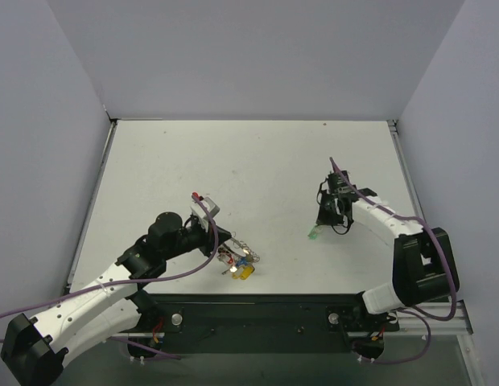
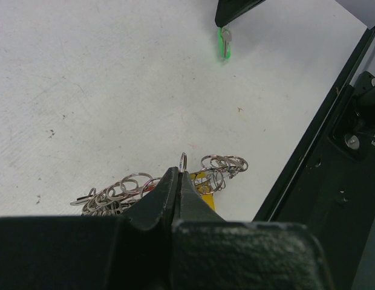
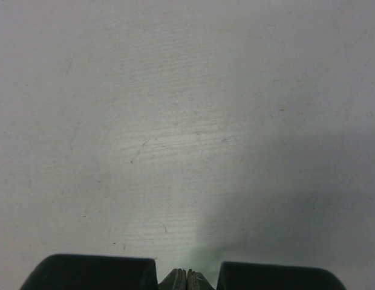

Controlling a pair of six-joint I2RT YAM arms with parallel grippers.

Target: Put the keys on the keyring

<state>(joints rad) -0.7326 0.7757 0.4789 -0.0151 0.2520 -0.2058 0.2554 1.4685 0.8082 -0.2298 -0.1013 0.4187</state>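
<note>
The keyring [image 1: 236,256] hangs near the front edge, a silver ring fringed with small wire loops [image 2: 118,188]. A yellow key [image 1: 243,273] and a blue key [image 1: 248,259] hang in the bunch; the yellow head [image 2: 207,181] also shows in the left wrist view. My left gripper [image 2: 179,172] is shut on one small loop of the keyring [image 2: 182,161]; in the top view it [image 1: 218,246] sits at the ring's left side. My right gripper [image 1: 323,220] is shut [image 3: 187,277] and a green key [image 2: 224,43] hangs from its tip, just above the table [image 1: 314,235].
The black front rail [image 2: 332,151] runs close in front of the keyring. White walls enclose the table on three sides. Purple cables trail from both arms.
</note>
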